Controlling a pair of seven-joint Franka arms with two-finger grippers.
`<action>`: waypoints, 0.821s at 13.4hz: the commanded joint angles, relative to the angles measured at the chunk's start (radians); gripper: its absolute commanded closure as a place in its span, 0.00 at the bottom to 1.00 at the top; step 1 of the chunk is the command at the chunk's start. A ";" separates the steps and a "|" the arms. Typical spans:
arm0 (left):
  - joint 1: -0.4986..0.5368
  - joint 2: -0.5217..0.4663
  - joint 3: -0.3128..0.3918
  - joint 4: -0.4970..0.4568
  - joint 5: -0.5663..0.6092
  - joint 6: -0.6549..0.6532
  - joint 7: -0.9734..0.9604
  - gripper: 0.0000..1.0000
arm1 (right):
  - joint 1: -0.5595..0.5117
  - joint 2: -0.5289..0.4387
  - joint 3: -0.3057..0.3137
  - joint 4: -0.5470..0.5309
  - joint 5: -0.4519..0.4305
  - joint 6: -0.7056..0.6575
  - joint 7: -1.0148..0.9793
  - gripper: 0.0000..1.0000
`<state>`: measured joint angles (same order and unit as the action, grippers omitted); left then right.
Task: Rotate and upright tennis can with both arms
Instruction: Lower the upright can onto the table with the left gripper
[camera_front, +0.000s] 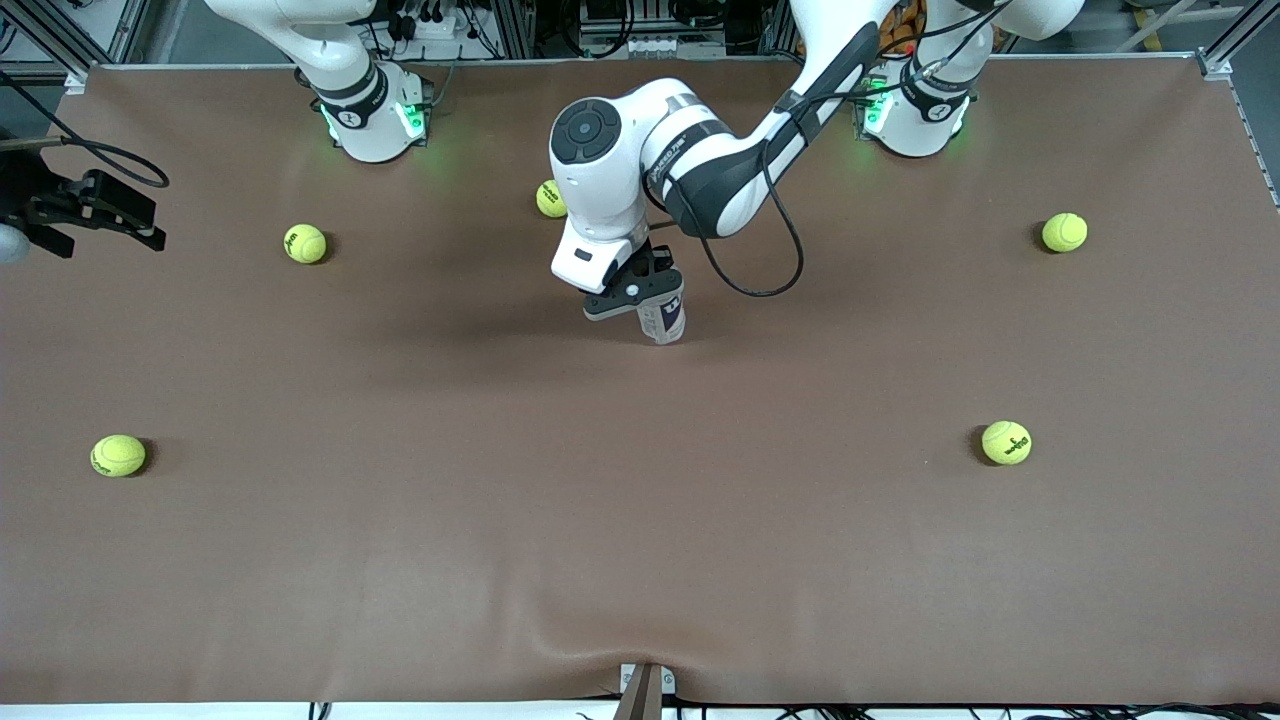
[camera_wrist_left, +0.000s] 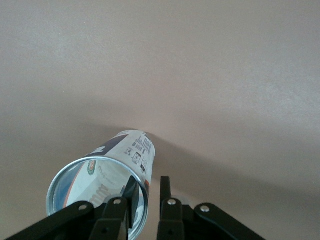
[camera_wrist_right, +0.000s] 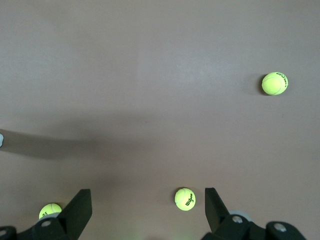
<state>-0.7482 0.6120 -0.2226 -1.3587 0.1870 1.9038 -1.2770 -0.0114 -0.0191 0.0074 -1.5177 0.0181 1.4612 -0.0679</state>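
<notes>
The brown-covered table (camera_front: 640, 540) carries the upright tennis can (camera_front: 664, 315) near its middle and five yellow-green tennis balls: two (camera_front: 305, 243) (camera_front: 118, 455) toward the right arm's end, two (camera_front: 1064, 232) (camera_front: 1006, 442) toward the left arm's end, one (camera_front: 550, 198) near the base-side edge.

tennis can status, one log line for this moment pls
tennis can: upright on table, mid-table | left gripper: one finger inside open rim, opening around wall | right gripper: open, waiting above table

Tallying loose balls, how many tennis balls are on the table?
5: two toward the right arm's end, two toward the left arm's, one partly hidden by the left arm.
</notes>
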 joint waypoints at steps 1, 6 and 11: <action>-0.013 0.008 0.006 0.029 0.029 0.000 -0.031 0.70 | 0.008 -0.018 -0.001 -0.016 -0.017 -0.002 0.017 0.00; -0.013 -0.014 0.003 0.030 0.026 -0.002 -0.058 0.48 | 0.008 -0.019 -0.001 -0.016 -0.017 -0.004 0.019 0.00; -0.011 -0.029 0.003 0.029 0.028 -0.015 -0.073 0.35 | 0.008 -0.018 -0.001 -0.016 -0.017 -0.004 0.019 0.00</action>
<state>-0.7517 0.6022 -0.2228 -1.3304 0.1870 1.9053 -1.3132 -0.0114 -0.0191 0.0074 -1.5181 0.0181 1.4610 -0.0676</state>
